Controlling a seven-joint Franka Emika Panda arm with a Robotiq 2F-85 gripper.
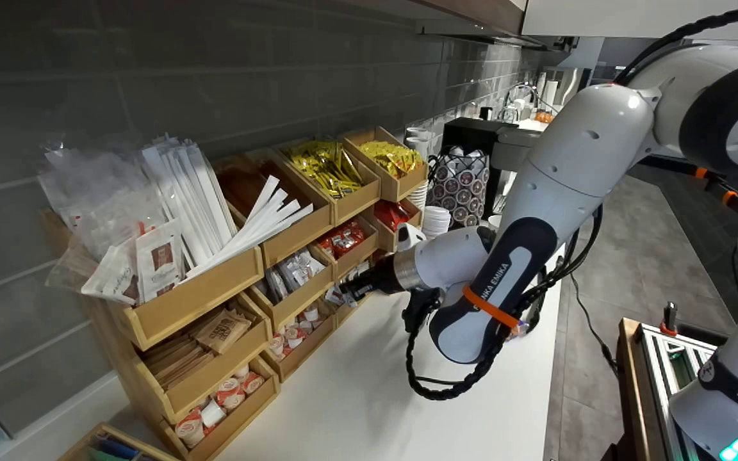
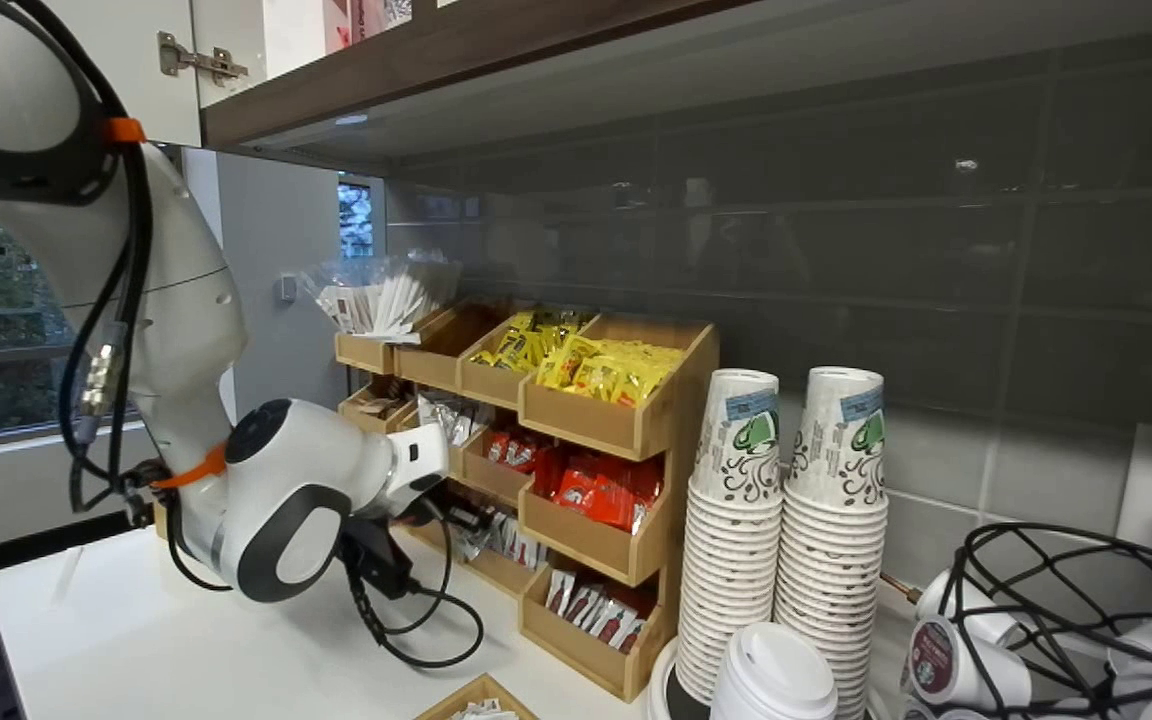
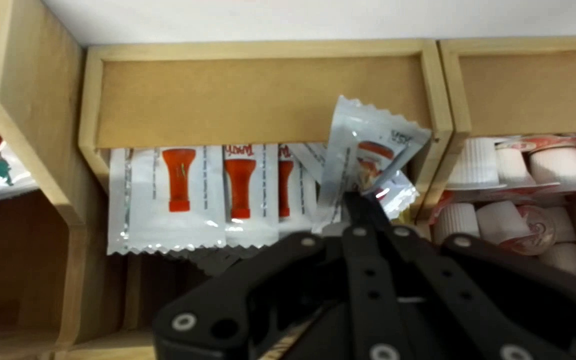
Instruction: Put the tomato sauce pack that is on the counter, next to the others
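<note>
One glossy, serrated sachet (image 3: 353,150) | black gripper (image 3: 361,201) pinching | near flat packs (image 3: 208,200)

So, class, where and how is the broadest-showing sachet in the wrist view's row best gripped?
Probably pinch the broadest-showing sachet across its flat faces at the exposed serrated edge, from the side of the tool: the wooden panel seems to cover its opposite end. The tool, holding the tilted sachet, must release that first.
</note>
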